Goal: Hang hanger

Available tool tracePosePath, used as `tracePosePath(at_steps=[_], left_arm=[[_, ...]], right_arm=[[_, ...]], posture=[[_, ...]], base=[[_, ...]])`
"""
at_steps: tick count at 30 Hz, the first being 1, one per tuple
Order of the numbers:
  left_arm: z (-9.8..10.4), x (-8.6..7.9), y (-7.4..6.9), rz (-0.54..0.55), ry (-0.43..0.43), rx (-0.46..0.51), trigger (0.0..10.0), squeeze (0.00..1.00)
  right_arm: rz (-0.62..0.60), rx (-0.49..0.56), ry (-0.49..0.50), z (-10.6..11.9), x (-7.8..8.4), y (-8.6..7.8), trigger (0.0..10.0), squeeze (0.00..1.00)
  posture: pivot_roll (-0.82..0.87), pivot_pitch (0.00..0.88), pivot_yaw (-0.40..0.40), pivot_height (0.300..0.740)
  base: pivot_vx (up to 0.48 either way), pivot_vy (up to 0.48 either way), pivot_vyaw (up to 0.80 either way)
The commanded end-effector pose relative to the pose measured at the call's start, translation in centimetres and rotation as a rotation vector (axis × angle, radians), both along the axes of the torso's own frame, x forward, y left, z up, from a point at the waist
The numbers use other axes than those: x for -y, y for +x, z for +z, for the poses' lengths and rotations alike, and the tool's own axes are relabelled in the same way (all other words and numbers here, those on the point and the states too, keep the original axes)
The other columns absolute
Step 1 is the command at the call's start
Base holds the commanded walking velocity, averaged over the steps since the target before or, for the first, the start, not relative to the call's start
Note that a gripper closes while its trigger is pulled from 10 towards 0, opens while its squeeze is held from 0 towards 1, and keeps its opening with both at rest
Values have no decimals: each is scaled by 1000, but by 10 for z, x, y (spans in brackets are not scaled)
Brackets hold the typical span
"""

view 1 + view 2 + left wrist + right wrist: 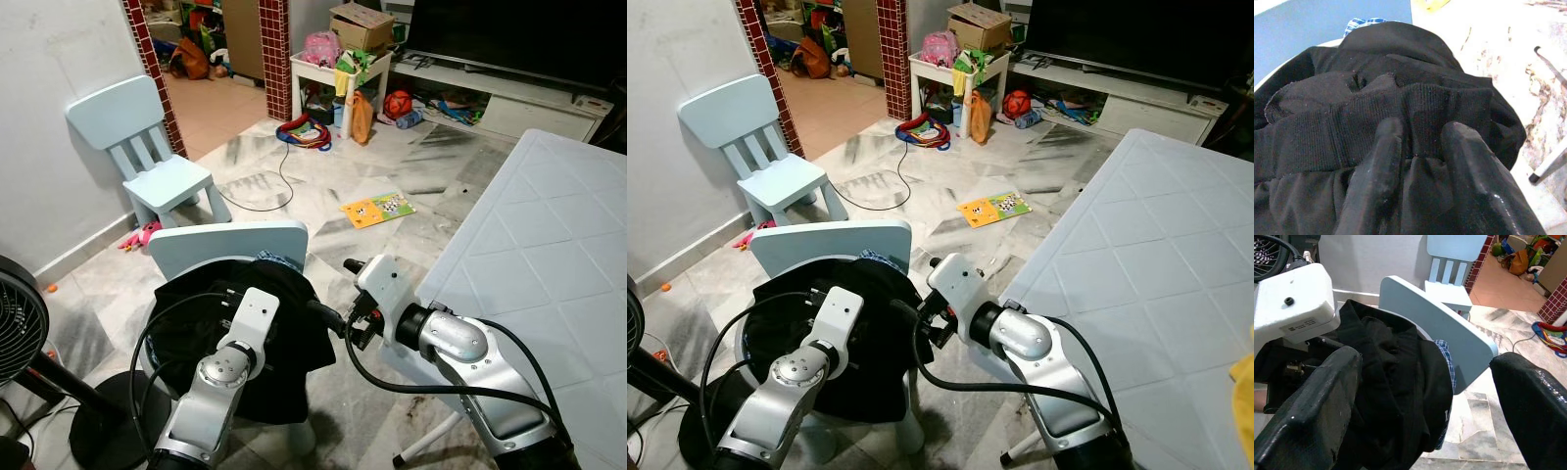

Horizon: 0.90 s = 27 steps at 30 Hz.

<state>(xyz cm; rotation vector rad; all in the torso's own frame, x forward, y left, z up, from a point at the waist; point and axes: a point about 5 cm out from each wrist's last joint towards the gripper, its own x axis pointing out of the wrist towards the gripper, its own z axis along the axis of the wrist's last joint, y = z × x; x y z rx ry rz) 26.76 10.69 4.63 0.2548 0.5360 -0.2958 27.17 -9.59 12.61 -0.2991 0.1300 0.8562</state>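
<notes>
Black garment (260,333) lies heaped on the near chair (230,243); no hanger discernible. Left gripper (1418,152) stands open over its ribbed band; right gripper (1422,396) gapes beside it. Soft, limp: you should hold that band.

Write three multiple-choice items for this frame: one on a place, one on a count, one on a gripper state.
1. Where is the black garment?
A. on the near light blue chair
B. on the white table
C. on the floor by the book

2. How many light blue chairs show?
A. one
B. two
C. four

3. How do the right gripper's fingers stand?
A. shut on the garment
B. wide apart
C. shut on a cable

Key: 1 A, it is heaped on the near chair; 2 B, a far chair stands by the wall; 3 B, a wide gap shows in the right wrist view.
</notes>
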Motion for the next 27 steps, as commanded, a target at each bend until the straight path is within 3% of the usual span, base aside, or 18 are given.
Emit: tracePosePath(at_steps=[1, 27], left_arm=[[5, 1, 4, 4, 8, 14, 10000, 1000], [-6, 7, 11, -37, -5, -87, 10000, 1000]], right_arm=[[8, 9, -4, 2, 0, 3, 10000, 0], [28, 9, -10, 0, -3, 0, 10000, 0]], posture=[[-149, 0, 1, 740], [-153, 0, 14, 740]], base=[[0, 0, 0], [0, 0, 0]])
